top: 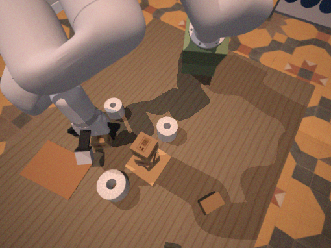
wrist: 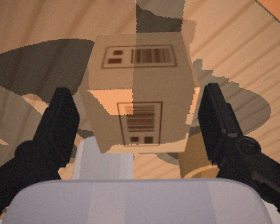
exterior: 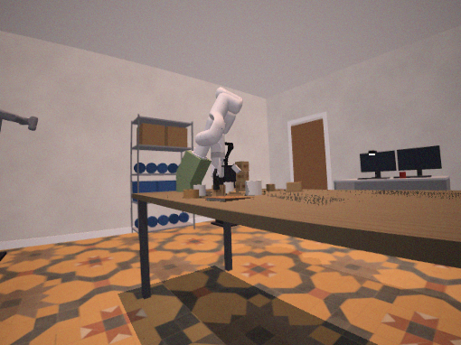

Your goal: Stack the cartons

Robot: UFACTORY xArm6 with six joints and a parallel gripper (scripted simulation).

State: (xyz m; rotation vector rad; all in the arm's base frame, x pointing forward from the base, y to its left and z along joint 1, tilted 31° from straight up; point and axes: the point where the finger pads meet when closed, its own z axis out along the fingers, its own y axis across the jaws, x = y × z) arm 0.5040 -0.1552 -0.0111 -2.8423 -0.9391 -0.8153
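A column of cartons (top: 144,144) (exterior: 242,174) stands on the small square wooden board (top: 150,175), its cartons slightly twisted against each other. One more brown carton (top: 98,141) (wrist: 142,105) with barcode labels on two faces sits on the table to the left of the board. My gripper (top: 98,137) (wrist: 137,100) (exterior: 223,176) is open, low over this carton, with one black finger on each side and a gap to each. Nothing is held.
Three white rolls (top: 113,108) (top: 167,128) (top: 112,184) stand around the board; one roll (wrist: 102,167) shows just in front of the carton in the wrist view. A large orange mat (top: 53,169) lies at the left, a small brown block (top: 211,202) at the right, the green arm base (top: 202,58) at the back.
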